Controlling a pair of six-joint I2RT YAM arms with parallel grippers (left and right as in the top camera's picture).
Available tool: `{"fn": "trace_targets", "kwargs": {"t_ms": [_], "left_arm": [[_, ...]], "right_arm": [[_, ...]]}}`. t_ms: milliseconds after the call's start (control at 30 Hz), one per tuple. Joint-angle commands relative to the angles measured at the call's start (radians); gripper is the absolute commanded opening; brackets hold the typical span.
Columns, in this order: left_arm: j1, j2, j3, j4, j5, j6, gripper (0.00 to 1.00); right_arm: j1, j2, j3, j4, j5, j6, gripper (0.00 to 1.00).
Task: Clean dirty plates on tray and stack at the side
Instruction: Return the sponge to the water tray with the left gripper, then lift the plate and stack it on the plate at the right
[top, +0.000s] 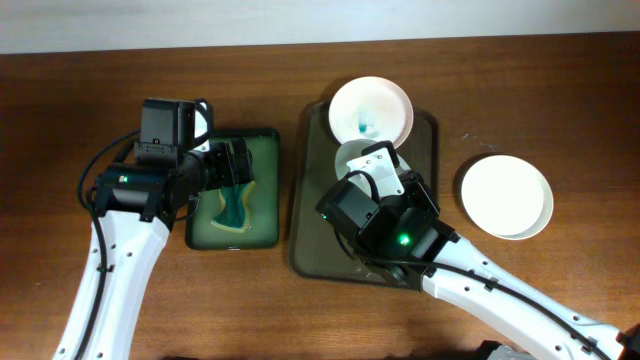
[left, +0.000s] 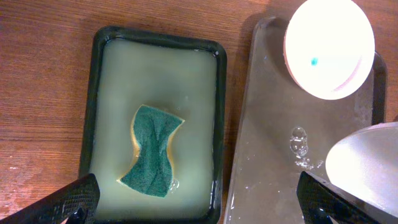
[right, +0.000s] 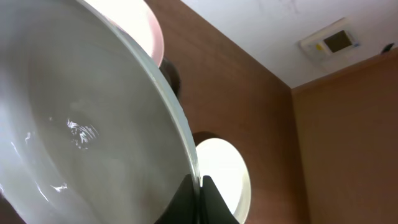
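Observation:
My right gripper (top: 380, 172) is shut on the rim of a white plate (top: 354, 156) and holds it tilted above the brown tray (top: 311, 232). In the right wrist view the jaws (right: 200, 188) pinch that wet plate (right: 74, 124). A second plate (top: 372, 108) with a teal smear lies at the tray's far end; it also shows in the left wrist view (left: 329, 46). A third, plain white plate (top: 506, 195) lies on the table to the right. My left gripper (top: 233, 168) is open and empty above the green tray, its jaws (left: 202, 208) wide apart.
The dark green tray (top: 268, 150) holds cloudy water and a teal sponge (top: 230, 205), also in the left wrist view (left: 151, 149). Water drops lie on the brown tray (left: 267, 143). Bare wooden table lies around both trays.

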Motion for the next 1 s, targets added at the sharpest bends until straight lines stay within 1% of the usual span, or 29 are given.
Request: {"fn": "trace_targets", "kwargs": {"t_ms": [0, 967], "left_arm": [[0.002, 0.000, 0.016, 0.002, 0.011, 0.005, 0.99], [0.002, 0.000, 0.016, 0.002, 0.011, 0.005, 0.99]], "right_arm": [[0.006, -0.016, 0.005, -0.005, 0.073, 0.017, 0.04], [0.004, -0.016, 0.005, -0.027, 0.072, 0.017, 0.04]]}}
